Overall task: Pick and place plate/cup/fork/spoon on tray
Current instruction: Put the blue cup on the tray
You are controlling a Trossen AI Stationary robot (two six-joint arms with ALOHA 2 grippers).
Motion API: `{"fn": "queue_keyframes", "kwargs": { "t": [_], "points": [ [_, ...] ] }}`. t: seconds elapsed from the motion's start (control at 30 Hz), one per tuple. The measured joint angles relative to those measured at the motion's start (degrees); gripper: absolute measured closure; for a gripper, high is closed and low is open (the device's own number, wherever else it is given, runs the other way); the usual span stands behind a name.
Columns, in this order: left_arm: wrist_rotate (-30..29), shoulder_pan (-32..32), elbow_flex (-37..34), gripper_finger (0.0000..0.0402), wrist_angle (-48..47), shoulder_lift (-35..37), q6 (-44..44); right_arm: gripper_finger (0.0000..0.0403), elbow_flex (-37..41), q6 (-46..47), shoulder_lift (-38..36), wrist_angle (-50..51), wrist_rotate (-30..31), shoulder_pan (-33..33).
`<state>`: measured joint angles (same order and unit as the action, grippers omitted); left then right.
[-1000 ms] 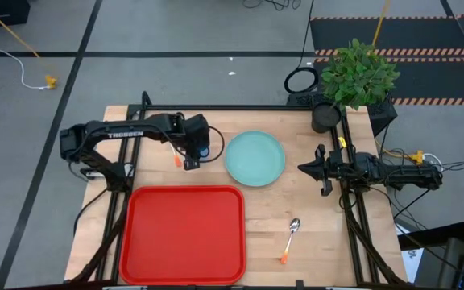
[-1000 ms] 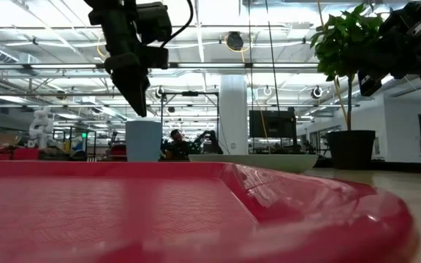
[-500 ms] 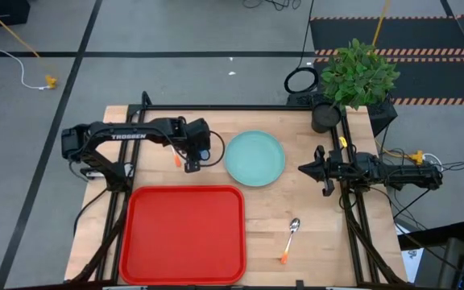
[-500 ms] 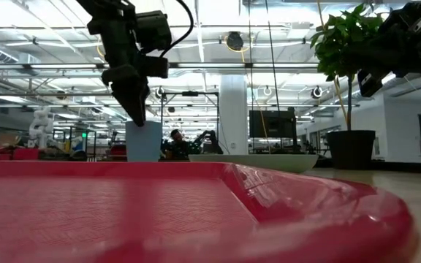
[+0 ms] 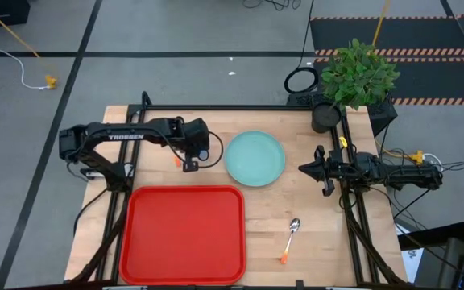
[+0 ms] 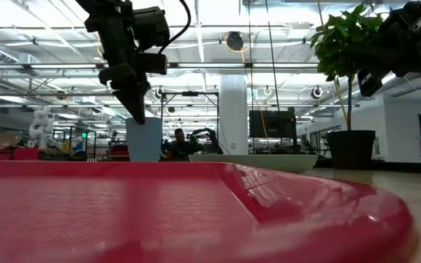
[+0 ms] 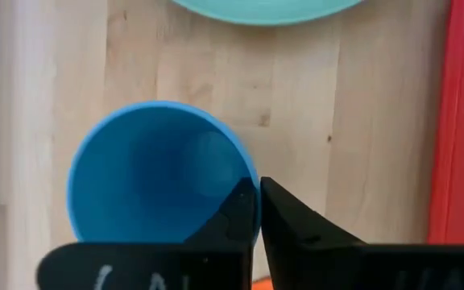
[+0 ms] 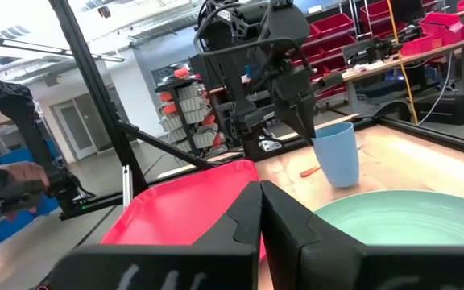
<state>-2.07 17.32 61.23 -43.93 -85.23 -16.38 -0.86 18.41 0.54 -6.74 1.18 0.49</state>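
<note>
The blue cup (image 7: pixel 155 173) stands upright on the wooden table, left of the mint plate (image 5: pixel 254 158) and beyond the red tray (image 5: pixel 185 234). My left gripper (image 7: pixel 258 201) comes down on it and is shut on its rim. An orange handle (image 5: pixel 176 161), the fork's, lies on the table beside that arm, its tines hidden. The spoon (image 5: pixel 290 238) lies right of the tray, bowl toward the far edge. My right gripper (image 5: pixel 322 171) waits shut at the table's right side, holding nothing. My left gripper pinches the cup's rim (image 7: pixel 254 187) on the side nearest the tray, one finger (image 7: pixel 236 217) inside the cup and the other (image 7: pixel 296 225) outside. The fingers come from above, slanting steeply down. The cup stands upright with its base on the table.
A potted plant (image 5: pixel 357 76) stands at the far right corner. Black frame rails (image 5: pixel 232 107) run along the table's far edge and sides. Bare wood (image 5: pixel 321 242) lies between the tray and the right arm, around the spoon.
My left gripper has dipped a little onto the cup and shut on its rim. The cup stands where it was. My right arm has kept still.
</note>
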Motion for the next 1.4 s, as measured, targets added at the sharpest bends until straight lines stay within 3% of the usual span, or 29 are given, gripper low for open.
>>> {"fn": "queue_keyframes", "kwargs": {
  "t": [0.3,0.73,1.2,1.4],
  "points": [
    [-0.03,-7.20,0.16,0.0388,-2.93,8.34,4.85,0.0403,0.00,-1.62,2.26,-0.69,0.05,0.00],
    [-0.08,-29.10,0.16,0.0391,-11.91,18.86,25.75,0.0403,0.00,-1.57,11.88,-6.52,0.20,-0.02],
    [-6.52,-52.48,0.16,0.0392,-27.40,18.03,70.47,0.0403,0.00,4.80,21.63,-22.36,0.44,-0.01],
    [-9.53,-61.72,0.16,0.0395,-29.93,18.05,81.89,0.0403,-2.20,10.15,24.77,-23.43,-1.40,1.50]
  ]
}}
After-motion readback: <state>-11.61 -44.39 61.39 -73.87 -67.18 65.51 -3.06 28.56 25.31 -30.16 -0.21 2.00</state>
